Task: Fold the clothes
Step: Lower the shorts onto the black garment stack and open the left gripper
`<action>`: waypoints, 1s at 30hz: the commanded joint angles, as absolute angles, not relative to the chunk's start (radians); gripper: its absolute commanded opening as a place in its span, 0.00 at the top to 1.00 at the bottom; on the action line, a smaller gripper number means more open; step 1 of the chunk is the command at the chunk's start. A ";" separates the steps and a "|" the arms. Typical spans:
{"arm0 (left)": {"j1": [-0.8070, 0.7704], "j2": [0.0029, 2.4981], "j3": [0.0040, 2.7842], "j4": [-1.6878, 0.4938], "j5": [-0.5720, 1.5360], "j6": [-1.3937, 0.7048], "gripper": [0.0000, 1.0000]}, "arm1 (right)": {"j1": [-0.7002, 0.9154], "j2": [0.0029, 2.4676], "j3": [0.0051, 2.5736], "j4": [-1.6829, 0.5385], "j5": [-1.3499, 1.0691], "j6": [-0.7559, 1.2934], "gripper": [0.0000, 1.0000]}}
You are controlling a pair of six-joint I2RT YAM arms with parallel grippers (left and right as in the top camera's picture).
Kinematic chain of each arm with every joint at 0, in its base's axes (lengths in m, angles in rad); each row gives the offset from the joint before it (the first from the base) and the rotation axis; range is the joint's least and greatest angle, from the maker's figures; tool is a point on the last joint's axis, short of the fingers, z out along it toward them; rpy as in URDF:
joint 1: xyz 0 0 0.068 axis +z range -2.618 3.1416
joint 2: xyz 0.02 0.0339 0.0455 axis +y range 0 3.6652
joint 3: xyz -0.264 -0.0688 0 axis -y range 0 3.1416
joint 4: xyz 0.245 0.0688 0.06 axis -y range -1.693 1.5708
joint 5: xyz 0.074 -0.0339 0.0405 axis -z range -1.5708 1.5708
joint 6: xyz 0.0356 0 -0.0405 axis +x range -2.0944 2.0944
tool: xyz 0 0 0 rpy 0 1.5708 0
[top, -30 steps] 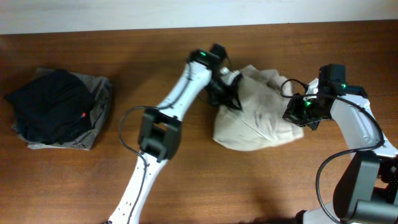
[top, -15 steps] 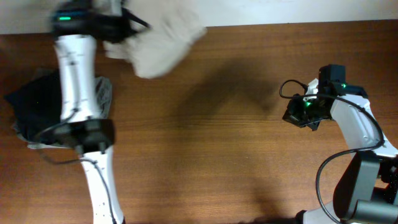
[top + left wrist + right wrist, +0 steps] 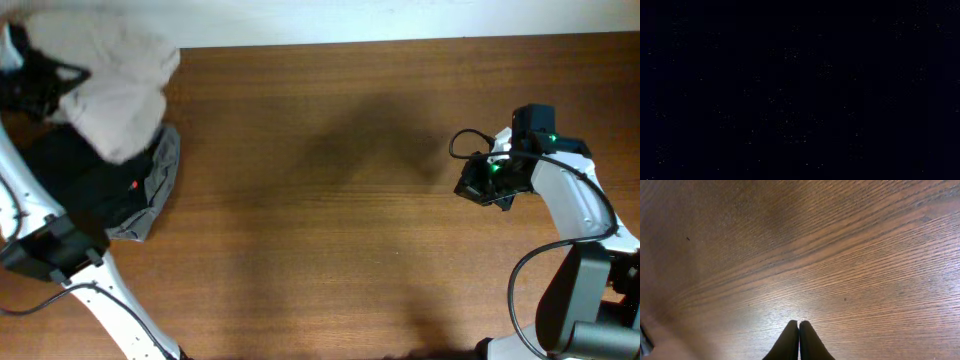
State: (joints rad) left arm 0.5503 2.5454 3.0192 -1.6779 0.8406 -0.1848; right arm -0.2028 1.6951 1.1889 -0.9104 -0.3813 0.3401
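Here, the beige shorts (image 3: 120, 85) are a crumpled bundle clamped in my left gripper (image 3: 58, 80), bulging out past its fingertips at the table's far edge. Just nearer me than those fingers lies a black garment (image 3: 75, 185) on a grey-olive cloth (image 3: 160, 175). My left wrist view is entirely dark. My right gripper (image 3: 799, 339) has its fingers pressed together above the wooden table (image 3: 840, 255), well apart from the shorts.
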 commanded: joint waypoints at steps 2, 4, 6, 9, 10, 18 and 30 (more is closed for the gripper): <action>0.557 2.518 3.011 -1.688 0.894 -0.175 0.99 | -0.210 1.691 1.182 -0.905 -0.369 0.337 0.92; 0.559 2.518 3.011 -1.688 0.857 -0.215 0.99 | -0.210 1.691 1.182 -0.914 -0.368 0.337 0.92; 0.559 2.518 3.011 -1.688 0.790 -0.220 1.00 | -0.210 1.691 1.182 -0.922 -0.369 0.337 0.93; 0.551 2.518 3.011 -1.688 0.708 -0.233 0.99 | -0.210 1.691 1.182 -0.928 -0.369 0.336 0.93; 0.548 2.517 3.012 -1.688 0.685 -0.233 0.99 | -0.210 1.691 1.182 -0.927 -0.369 0.336 0.93; 0.531 2.366 3.012 -1.688 0.445 -0.235 0.99 | -0.210 1.691 1.182 -0.927 -0.369 0.329 0.93; 0.525 2.262 2.767 -1.688 0.320 -0.254 0.99 | -0.210 1.691 1.182 -0.936 -0.368 0.324 0.93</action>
State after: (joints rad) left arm 0.5053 2.2349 2.9067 -1.6909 0.3397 -0.2363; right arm -0.2024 1.6951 1.1870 -0.9295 -0.3817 0.3363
